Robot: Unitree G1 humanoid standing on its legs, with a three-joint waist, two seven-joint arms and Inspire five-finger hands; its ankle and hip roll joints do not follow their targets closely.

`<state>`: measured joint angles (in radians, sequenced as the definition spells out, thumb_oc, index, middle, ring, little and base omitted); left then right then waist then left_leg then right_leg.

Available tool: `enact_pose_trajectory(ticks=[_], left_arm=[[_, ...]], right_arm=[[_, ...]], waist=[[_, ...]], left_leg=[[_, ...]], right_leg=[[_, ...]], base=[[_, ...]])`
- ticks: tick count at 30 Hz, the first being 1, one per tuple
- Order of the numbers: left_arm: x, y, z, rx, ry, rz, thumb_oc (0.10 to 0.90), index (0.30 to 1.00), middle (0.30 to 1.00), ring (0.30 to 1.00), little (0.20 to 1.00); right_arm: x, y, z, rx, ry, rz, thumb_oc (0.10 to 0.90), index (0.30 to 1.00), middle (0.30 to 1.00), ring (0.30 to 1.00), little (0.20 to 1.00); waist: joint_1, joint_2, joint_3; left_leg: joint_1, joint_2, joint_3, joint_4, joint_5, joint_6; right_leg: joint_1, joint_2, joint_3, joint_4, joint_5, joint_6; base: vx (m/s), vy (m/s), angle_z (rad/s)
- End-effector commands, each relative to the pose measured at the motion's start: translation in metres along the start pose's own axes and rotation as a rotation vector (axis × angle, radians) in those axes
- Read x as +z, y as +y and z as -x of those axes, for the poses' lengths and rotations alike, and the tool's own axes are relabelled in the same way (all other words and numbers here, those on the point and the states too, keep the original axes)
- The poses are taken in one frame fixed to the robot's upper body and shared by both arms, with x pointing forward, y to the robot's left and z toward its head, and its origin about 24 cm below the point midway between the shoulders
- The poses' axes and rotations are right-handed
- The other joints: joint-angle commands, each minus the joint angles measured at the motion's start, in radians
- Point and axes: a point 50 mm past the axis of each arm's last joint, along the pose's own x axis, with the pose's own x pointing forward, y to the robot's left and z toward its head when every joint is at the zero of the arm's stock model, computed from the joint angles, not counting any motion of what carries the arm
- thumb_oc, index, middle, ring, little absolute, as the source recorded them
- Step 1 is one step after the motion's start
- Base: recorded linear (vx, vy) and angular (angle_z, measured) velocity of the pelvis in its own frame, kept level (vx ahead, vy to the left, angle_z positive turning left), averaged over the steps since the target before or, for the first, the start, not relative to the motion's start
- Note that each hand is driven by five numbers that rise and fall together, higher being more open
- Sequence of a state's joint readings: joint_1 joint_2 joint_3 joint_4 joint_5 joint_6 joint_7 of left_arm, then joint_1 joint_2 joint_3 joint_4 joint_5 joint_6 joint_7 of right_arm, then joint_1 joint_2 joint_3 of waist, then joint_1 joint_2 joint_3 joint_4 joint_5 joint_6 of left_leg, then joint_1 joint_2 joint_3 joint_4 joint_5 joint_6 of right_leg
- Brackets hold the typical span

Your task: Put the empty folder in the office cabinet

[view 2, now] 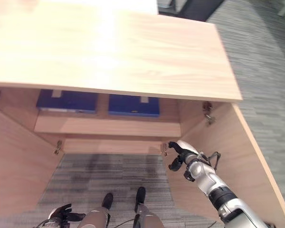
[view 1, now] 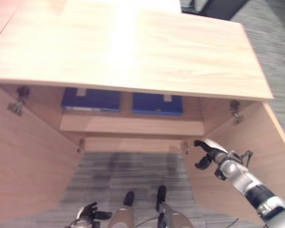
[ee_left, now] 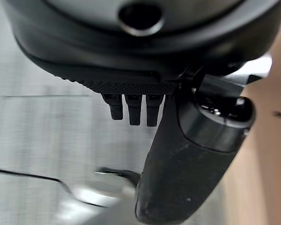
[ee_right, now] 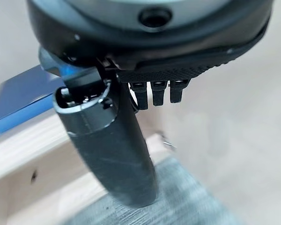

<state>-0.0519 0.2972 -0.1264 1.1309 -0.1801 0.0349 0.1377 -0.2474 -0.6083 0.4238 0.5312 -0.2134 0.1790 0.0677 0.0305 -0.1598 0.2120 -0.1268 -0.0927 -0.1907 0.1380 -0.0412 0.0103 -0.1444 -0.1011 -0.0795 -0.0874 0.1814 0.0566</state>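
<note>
Grey carpet (view 1: 128,166) fills the lower middle of the left eye view, and at the bottom left edge the left hand (view 1: 89,212) hangs low with relaxed fingers and nothing in it; its wrist view shows the same straight fingers over bare floor. Further up, at lower right, the right hand (view 1: 210,152) reaches in front of the open right door (view 1: 256,156) of the cabinet (view 1: 133,57), its fingers loose and empty, close to the door's inner face near the hinge edge. On the far left the left door (view 1: 23,156) also stands wide open. Beyond the hands, under the pale wooden top, a shelf (view 1: 133,126) crosses the middle of the frame, and two blue folders (view 1: 91,99) lie flat on it side by side, the second folder (view 1: 157,103) a little right of centre. Judging by this, the folder is already placed inside and the placing step looks done. What remains is probably drawing the right hand clear, then perhaps swinging the doors shut without catching a hinge.
</note>
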Motion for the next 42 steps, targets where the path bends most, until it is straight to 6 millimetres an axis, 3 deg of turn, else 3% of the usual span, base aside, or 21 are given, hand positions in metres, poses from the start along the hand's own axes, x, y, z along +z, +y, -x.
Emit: enact_pose_trajectory(ticks=[1,7,10,11,13,14,15,17,20,22,26,28,31,32,36,40,42], left_arm=[[-0.029,0.008,0.003,0.005,0.108,-0.168,0.8,0.9,0.9,0.9,0.9],[-0.017,0.003,-0.001,-0.009,0.093,-0.223,0.8,0.9,0.9,0.9,0.9],[-0.013,0.003,-0.001,-0.01,0.087,-0.24,0.8,0.9,0.9,0.9,0.9],[-0.013,0.003,-0.002,-0.011,0.093,-0.259,0.8,0.9,0.9,0.9,0.9],[-0.014,0.005,-0.002,-0.006,0.099,-0.266,0.8,0.9,0.9,0.9,0.9],[-0.013,0.005,-0.002,-0.01,0.1,-0.277,0.8,0.9,0.9,0.9,0.9],[-0.015,0.006,-0.002,-0.008,0.109,-0.278,0.8,0.9,0.9,0.9,0.9],[-0.016,0.005,-0.002,-0.009,0.115,-0.277,0.8,0.9,0.9,0.9,0.9],[-0.024,0.008,0.0,-0.008,0.144,-0.278,0.8,0.9,0.9,0.9,0.9],[-0.033,0.011,0.001,-0.009,0.173,-0.277,0.8,0.9,0.9,0.9,0.9],[-0.04,0.014,0.003,0.007,0.199,-0.247,0.8,0.9,0.9,0.9,0.9],[-0.043,0.014,0.004,0.008,0.205,-0.241,0.8,0.9,0.9,0.9,0.9],[-0.047,0.01,0.005,0.008,0.207,-0.228,0.8,0.9,0.9,0.9,0.9],[-0.047,0.009,0.005,0.008,0.207,-0.229,0.8,0.9,0.9,0.9,0.9],[-0.038,-0.005,0.004,-0.02,0.153,-0.254,0.8,0.9,0.9,0.9,0.9],[-0.036,-0.01,0.004,-0.033,0.151,-0.272,0.8,0.9,0.9,0.9,0.9],[-0.034,-0.012,0.004,-0.043,0.143,-0.303,0.8,0.9,0.9,0.9,0.9]], right_arm=[[0.014,-0.025,-0.006,-0.072,-0.057,-0.05,0.8,0.9,0.9,0.9,0.9],[-0.007,0.022,-0.005,0.042,0.029,-0.247,0.8,0.9,0.9,0.9,0.9],[-0.009,0.034,-0.004,0.072,0.044,-0.302,0.8,0.9,0.9,0.9,0.9],[-0.016,0.047,-0.001,0.09,0.074,-0.373,0.8,0.9,0.9,0.9,0.9],[-0.017,0.05,-0.001,0.091,0.077,-0.405,0.8,0.9,0.9,0.9,0.9],[-0.019,0.055,0.0,0.094,0.084,-0.431,0.8,0.9,0.9,0.9,0.9],[-0.023,0.06,0.003,0.087,0.094,-0.489,0.8,0.9,0.9,0.9,0.9],[-0.028,0.062,0.007,0.078,0.105,-0.514,0.8,0.9,0.9,0.9,0.9],[-0.046,0.065,0.016,0.031,0.15,-0.59,0.8,0.9,0.9,0.9,0.9],[-0.067,0.068,0.025,-0.025,0.23,-0.65,0.8,0.9,0.9,0.9,0.9],[-0.083,0.065,0.032,-0.095,0.286,-0.711,0.8,0.9,0.9,0.9,0.9],[-0.094,0.06,0.038,-0.151,0.316,-0.745,0.8,0.9,0.9,0.9,0.9],[-0.111,0.033,0.048,-0.328,0.34,-0.784,0.8,0.9,0.9,0.9,0.9],[-0.111,0.033,0.049,-0.328,0.341,-0.783,0.8,0.9,0.9,0.9,0.9],[-0.112,-0.008,0.046,-0.503,0.304,-0.812,0.8,0.9,0.9,0.9,0.9],[-0.097,-0.04,0.039,-0.572,0.218,-0.817,0.8,0.9,0.9,0.9,0.9],[-0.071,-0.083,0.033,-0.657,0.084,-0.806,0.8,0.9,0.9,0.9,0.9]], waist=[[-0.008,0.061,-0.064],[-0.034,0.078,-0.096],[-0.042,0.078,-0.096],[-0.054,0.076,-0.091],[-0.056,0.077,-0.085],[-0.054,0.082,-0.075],[-0.053,0.099,-0.06],[-0.058,0.103,-0.063],[-0.065,0.102,-0.085],[-0.065,0.086,-0.118],[-0.07,0.081,-0.138],[-0.078,0.083,-0.148],[-0.093,0.087,-0.168],[-0.092,0.088,-0.168],[-0.09,0.097,-0.181],[-0.082,0.099,-0.187],[-0.065,0.098,-0.191]], left_leg=[[0.064,0.038,0.021,-0.2,0.045,0.005],[0.127,-0.002,0.103,-0.225,0.018,0.038],[0.135,-0.011,0.131,-0.225,0.013,0.043],[0.144,-0.017,0.166,-0.225,0.008,0.046],[0.151,-0.015,0.185,-0.225,0.005,0.048],[0.155,-0.009,0.207,-0.225,0.004,0.051],[0.163,0.009,0.238,-0.222,0.004,0.053],[0.165,0.015,0.255,-0.222,0.006,0.055],[0.173,0.024,0.295,-0.225,-0.001,0.055],[0.177,0.02,0.331,-0.225,-0.01,0.052],[0.185,0.032,0.364,-0.225,-0.017,0.046],[0.194,0.041,0.371,-0.225,-0.022,0.044],[0.209,0.058,0.375,-0.225,-0.03,0.036],[0.21,0.059,0.376,-0.225,-0.03,0.036],[0.219,0.078,0.374,-0.224,-0.033,0.027],[0.226,0.087,0.369,-0.224,-0.032,0.018],[0.228,0.1,0.356,-0.225,-0.025,0.007]], right_leg=[[0.004,-0.007,0.005,0.087,-0.072,0.088],[-0.018,-0.028,0.1,0.097,-0.036,0.122],[-0.032,-0.034,0.12,0.096,-0.02,0.134],[-0.048,-0.038,0.137,0.095,0.0,0.148],[-0.056,-0.041,0.128,0.101,0.0,0.149],[-0.063,-0.05,0.092,0.116,-0.008,0.144],[-0.044,-0.08,-0.021,0.177,-0.06,0.115],[-0.033,-0.087,-0.043,0.209,-0.081,0.101],[-0.008,-0.09,-0.034,0.266,-0.108,0.095],[0.037,-0.086,-0.017,0.206,-0.099,0.107],[0.05,-0.065,0.015,0.122,-0.077,0.116],[0.065,-0.052,0.026,0.089,-0.071,0.113],[0.092,-0.027,0.049,0.053,-0.076,0.105],[0.093,-0.026,0.049,0.053,-0.075,0.104],[0.118,-0.005,0.059,0.023,-0.084,0.096],[0.135,0.006,0.057,0.013,-0.093,0.088],[0.154,0.015,0.044,0.003,-0.105,0.081]], base=[[0.0,0.245,-0.88],[-0.06,0.209,-0.8],[-0.09,0.132,-0.54],[-0.12,0.109,-0.77],[-0.11,0.074,-0.94],[-0.14,0.038,-0.89],[-0.15,0.038,-0.89],[-0.09,0.042,-0.82],[-0.02,0.0,-0.62],[0.04,-0.081,-0.68],[0.06,-0.133,-0.39],[0.08,-0.121,-0.38],[0.08,-0.124,-0.33],[0.07,-0.114,-0.22],[0.06,-0.1,-0.12],[0.05,-0.06,-0.01],[0.08,-0.114,0.01]])
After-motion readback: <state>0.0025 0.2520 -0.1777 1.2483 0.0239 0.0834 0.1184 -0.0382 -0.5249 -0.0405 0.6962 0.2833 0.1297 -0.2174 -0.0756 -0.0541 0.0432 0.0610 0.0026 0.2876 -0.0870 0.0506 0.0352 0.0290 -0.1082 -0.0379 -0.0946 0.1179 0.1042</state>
